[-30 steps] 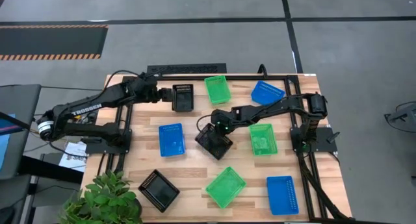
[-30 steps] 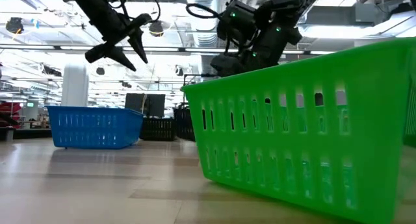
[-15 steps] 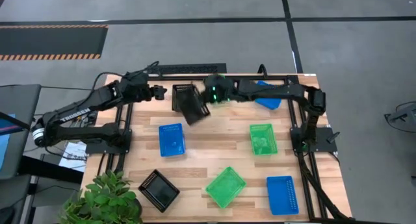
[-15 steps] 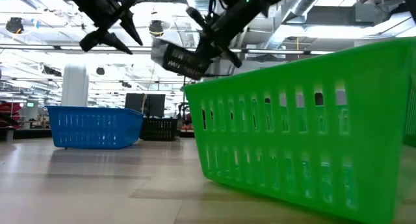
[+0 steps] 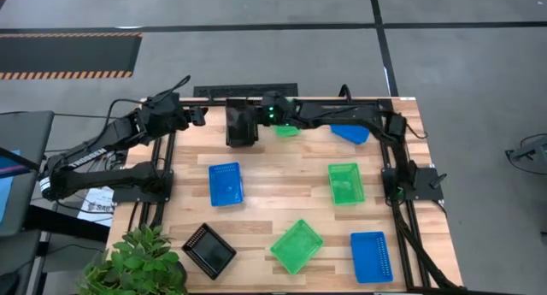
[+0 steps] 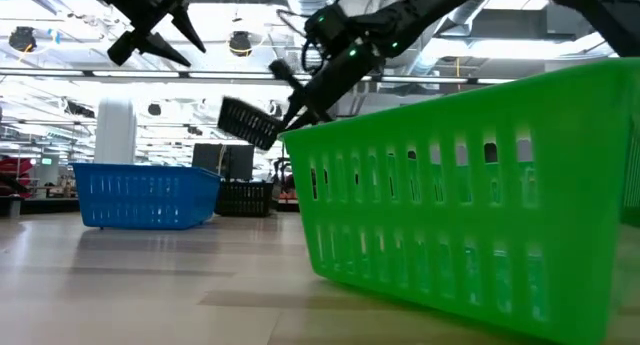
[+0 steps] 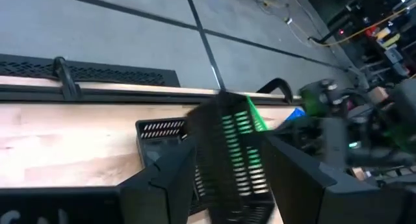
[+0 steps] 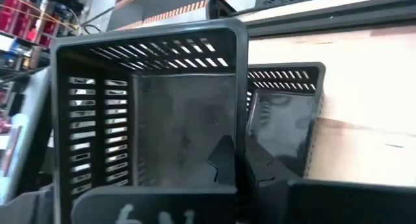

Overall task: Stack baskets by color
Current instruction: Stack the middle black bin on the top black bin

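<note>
Since a moment ago the right arm has swung its black basket [image 5: 242,124] from mid-surface to the far edge, where it hangs tilted just above another black basket [image 8: 286,113]. Nearest me a green basket [image 5: 297,245], a blue one [image 5: 371,256] and a third black one [image 5: 208,249] sit on the wooden surface [image 5: 282,201], with a blue [image 5: 226,183] and a green [image 5: 345,182] further in. At the far side the right claw [image 8: 235,167] is clamped on its basket's wall, arm stretched low across, while the left claw [image 5: 198,115] hovers beside it, parted and holding nothing.
</note>
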Controlling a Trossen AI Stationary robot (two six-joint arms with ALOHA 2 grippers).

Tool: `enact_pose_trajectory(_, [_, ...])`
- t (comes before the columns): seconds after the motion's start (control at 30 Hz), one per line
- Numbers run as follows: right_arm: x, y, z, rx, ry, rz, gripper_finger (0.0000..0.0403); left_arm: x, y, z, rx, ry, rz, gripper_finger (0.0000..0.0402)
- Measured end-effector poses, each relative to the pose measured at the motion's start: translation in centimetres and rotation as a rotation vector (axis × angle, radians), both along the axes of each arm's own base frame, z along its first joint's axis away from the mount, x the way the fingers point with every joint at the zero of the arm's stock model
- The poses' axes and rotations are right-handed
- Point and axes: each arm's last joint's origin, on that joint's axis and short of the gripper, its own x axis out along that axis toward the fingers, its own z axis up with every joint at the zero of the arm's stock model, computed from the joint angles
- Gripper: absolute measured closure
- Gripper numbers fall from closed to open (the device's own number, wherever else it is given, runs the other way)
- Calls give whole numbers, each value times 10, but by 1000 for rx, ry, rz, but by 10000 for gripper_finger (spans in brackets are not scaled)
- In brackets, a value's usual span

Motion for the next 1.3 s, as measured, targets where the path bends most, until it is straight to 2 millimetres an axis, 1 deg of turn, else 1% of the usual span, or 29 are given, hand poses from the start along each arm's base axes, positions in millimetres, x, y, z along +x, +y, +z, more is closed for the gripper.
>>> enact_pose_trajectory(0.13, [12, -5, -7, 1, 21, -16, 393, 0, 0, -1, 0, 10, -3, 237])
enact_pose_trajectory(0.27, [17, -9, -13, 4, 81, -30, 393, -1, 0, -2, -5, 23, -4, 237])
enact_pose_trajectory(0.33, [16, -10, -15, -5, 103, -52, 394, -1, 0, -2, -5, 23, -4, 237])
enact_pose_trajectory(0.43, [15, -11, -12, -43, 116, -107, 392, -1, 0, -2, -5, 24, -3, 237])
enact_pose_trajectory(0.6, [9, -19, -16, -19, 159, -118, 387, -1, 0, -2, -4, 23, -4, 237])
enact_pose_trajectory(0.7, [8, -16, -18, -11, 180, -115, 390, -1, 0, -2, -1, 27, -7, 237])
enact_pose_trajectory(0.83, [12, -11, -16, -30, 165, -120, 388, -1, 0, -2, 2, 30, -9, 237])
enact_pose_trajectory(1.03, [13, -14, -13, -44, 124, -130, 383, -1, 0, -2, 2, 31, -9, 237])
enact_pose_trajectory(1.17, [18, -7, -10, -46, 79, -103, 391, -1, 0, -2, 1, 31, -9, 237])
enact_pose_trajectory(1.3, [20, -3, -10, -41, 74, -108, 386, -1, 0, -2, 1, 31, -9, 237])
